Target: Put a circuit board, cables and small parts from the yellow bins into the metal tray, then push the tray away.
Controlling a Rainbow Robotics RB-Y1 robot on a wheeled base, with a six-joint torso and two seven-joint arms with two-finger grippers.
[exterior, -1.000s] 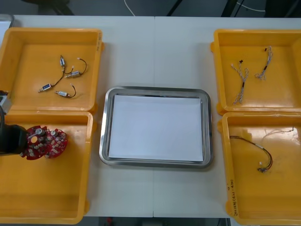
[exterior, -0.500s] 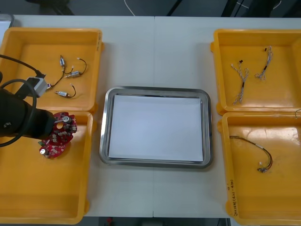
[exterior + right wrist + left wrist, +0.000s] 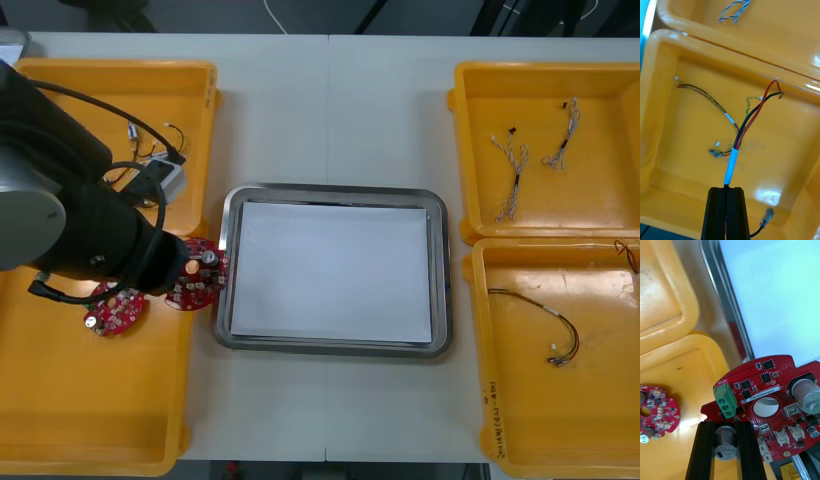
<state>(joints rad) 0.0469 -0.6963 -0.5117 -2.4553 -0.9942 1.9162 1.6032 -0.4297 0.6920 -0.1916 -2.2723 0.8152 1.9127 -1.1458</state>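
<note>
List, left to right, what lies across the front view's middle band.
From the left: loose circuit board → held circuit board, left pincer shut on it → metal tray → loose cable in the right near bin, over which the right pincer grips a red and black cable.

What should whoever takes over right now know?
Left gripper shut on a board, over the left rim of the tray.
Right gripper shut on a red-and-black cable over the near right bin.
Second board in the near left bin; small metal parts far left; twisted cables far right.
Done: nothing in the tray yet. Left: drop board, cables, parts; push tray away.
</note>
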